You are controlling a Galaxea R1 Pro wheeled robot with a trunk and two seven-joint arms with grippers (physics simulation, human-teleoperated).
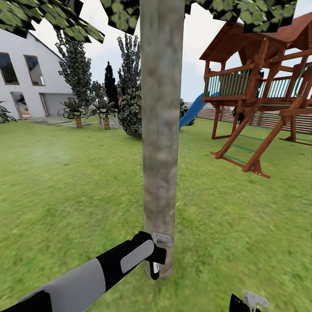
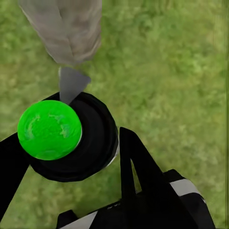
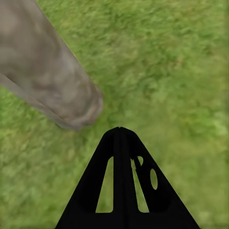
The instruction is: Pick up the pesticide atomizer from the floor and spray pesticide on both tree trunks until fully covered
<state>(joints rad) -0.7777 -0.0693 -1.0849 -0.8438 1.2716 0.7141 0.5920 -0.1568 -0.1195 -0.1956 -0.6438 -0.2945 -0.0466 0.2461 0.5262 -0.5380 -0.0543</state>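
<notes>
One tree's straight grey-brown trunk (image 1: 158, 130) rises mid-view from the lawn, with canopy leaves (image 1: 65, 21) overhead. My left gripper (image 1: 156, 256) sits at the trunk's base, close against it. In the left wrist view it (image 2: 71, 138) is shut on the pesticide atomizer (image 2: 81, 143), a black round body with a bright green cap (image 2: 49, 129). The atomizer's grey nozzle (image 2: 71, 84) points at the trunk (image 2: 67, 28). My right gripper (image 3: 119, 136) is shut and empty, hovering over grass beside the trunk (image 3: 47, 81); it also shows at the lower edge (image 1: 249, 302). The second tree is out of view.
A wooden playset (image 1: 260, 95) with a blue slide (image 1: 193, 110) stands to the right, backed by a slat fence (image 1: 225, 113). Narrow dark trees (image 1: 130, 86) and low palm-like plants (image 1: 105, 113) stand behind. A white house (image 1: 26, 78) is at far left. Grass (image 1: 65, 182) surrounds the trunk.
</notes>
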